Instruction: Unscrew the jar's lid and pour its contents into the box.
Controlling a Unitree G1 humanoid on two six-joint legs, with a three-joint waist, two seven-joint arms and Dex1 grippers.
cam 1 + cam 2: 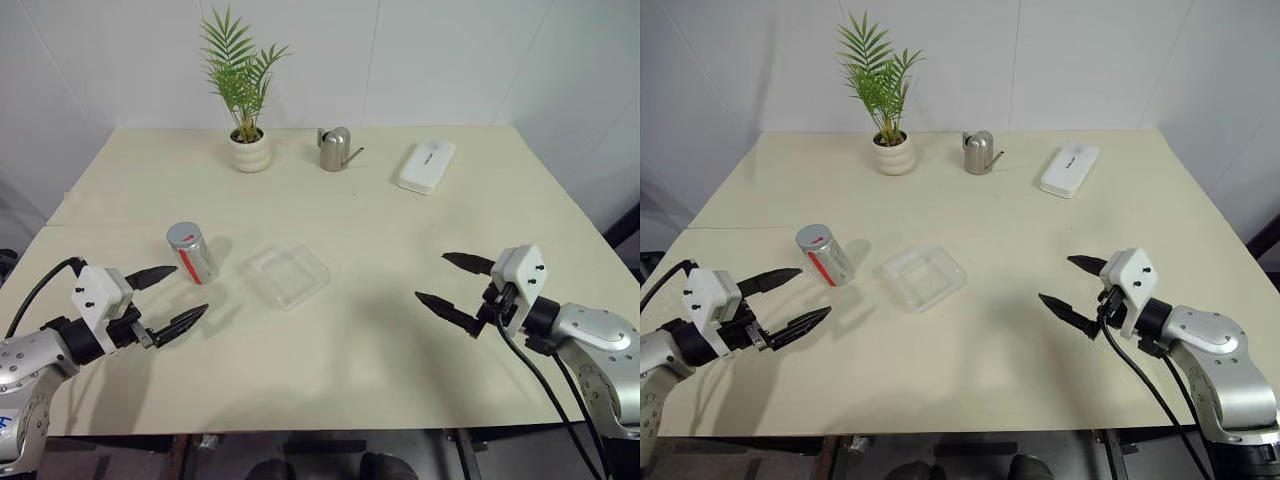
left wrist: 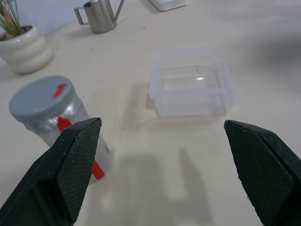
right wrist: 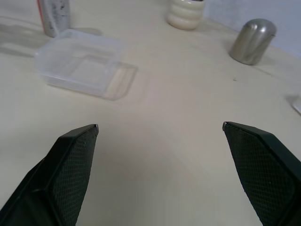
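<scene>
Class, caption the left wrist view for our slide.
Open left end effector faces the lidded jar and empty box.

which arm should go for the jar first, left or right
Left, most likely. The left claw hangs open right beside the jar, whose lid is on. The right claw is open too, but sits across the table beyond the box.
</scene>
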